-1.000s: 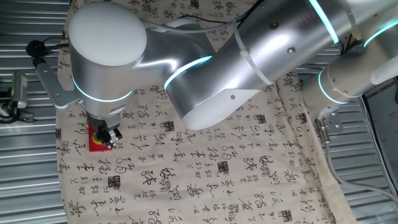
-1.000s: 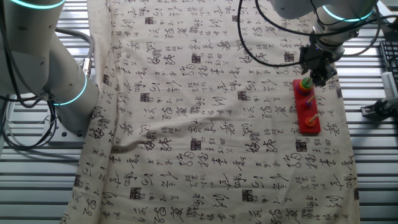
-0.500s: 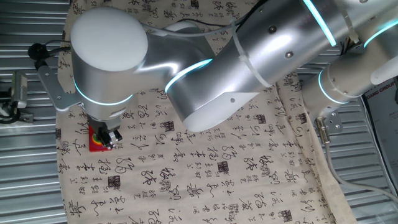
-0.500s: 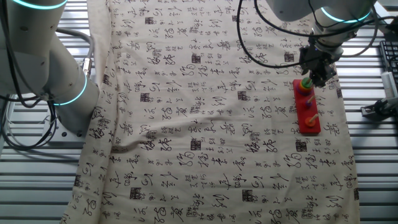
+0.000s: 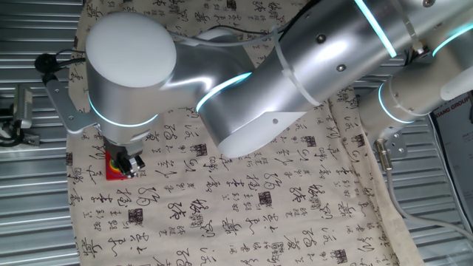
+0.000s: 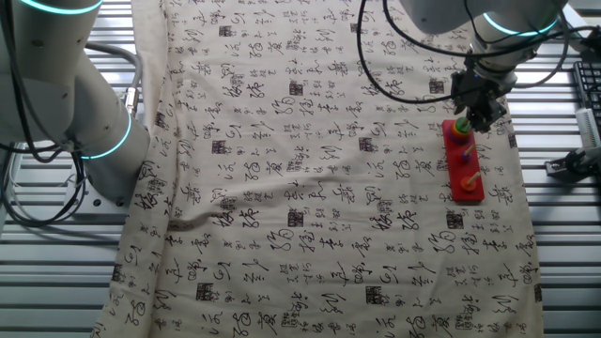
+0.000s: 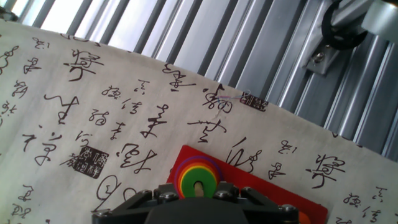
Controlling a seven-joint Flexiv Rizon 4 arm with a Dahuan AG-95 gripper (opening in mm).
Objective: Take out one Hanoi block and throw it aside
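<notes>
While the small round green ring-shaped Hanoi block (image 7: 198, 182) sits on its peg at the top of a rainbow stack of discs, nothing of the task looks finished: the block is not lifted off and no disc lies loose on the cloth. The red rectangular peg base (image 6: 464, 161) rests near one edge of the cream cloth printed with black calligraphy (image 6: 310, 169), and the black two-finger gripper (image 6: 472, 111) hangs directly over the stacked end of it. From the hand view the fingers (image 7: 245, 197) flank the stack on both sides, close to the green block, but whether they are touching it or merely spread around it I cannot tell. What remains, by my judgement, is to pinch the block, raise it straight up clear of the peg, carry it away and let it go. Room for that is generous: most of the cloth lies bare toward its middle, well apart from the base. The ribbed metal tabletop (image 7: 261, 50) begins just beyond the cloth edge nearest the base, so a toss that way could send the ring rolling along the grooves.
</notes>
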